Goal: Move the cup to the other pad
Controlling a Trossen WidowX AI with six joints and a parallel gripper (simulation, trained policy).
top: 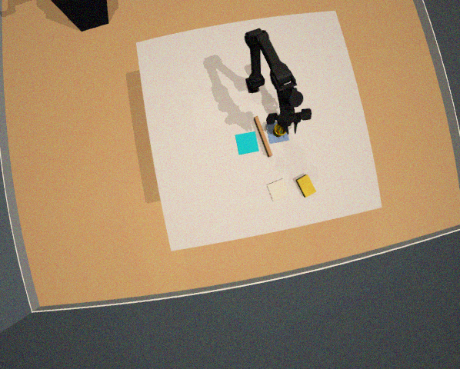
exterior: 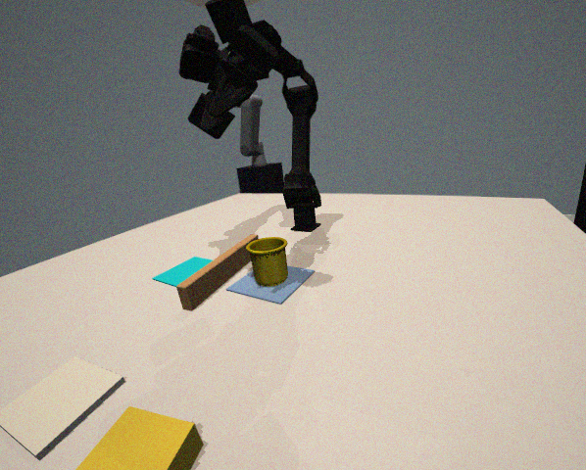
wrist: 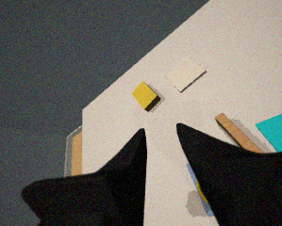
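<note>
— Gripper (top: 291,127) (exterior: 211,123) (wrist: 160,130) first: what do you find at your arm's end, operator?

— You have its fingers partly apart, with nothing clamped between them. It is raised over the surface (top: 202,191) (exterior: 410,328) (wrist: 107,127), pointing down at a slant.

— And your cup (top: 279,130) (exterior: 269,265) (wrist: 201,192)?

— You will find it below the gripper and off to one side, upright on the blue pad (top: 278,139) (exterior: 263,293) (wrist: 192,173). In your wrist view, one finger hides most of it. Its contents cannot be made out, so I certify nothing about the marbles.

— What lies farther from your gripper, on the cup's side?

— The wooden bar (top: 262,136) (exterior: 217,273) (wrist: 240,134), standing between the pads; past it, your cyan pad (top: 247,143) (exterior: 181,271) (wrist: 277,129) lies flat, with the cup well off it.

— Anything out ahead of the gripper?

— You have two items, well apart from it: a yellow block (top: 306,185) (exterior: 141,440) (wrist: 145,95) and, just beside that, a cream tile (top: 277,189) (exterior: 60,404) (wrist: 187,74).
</note>
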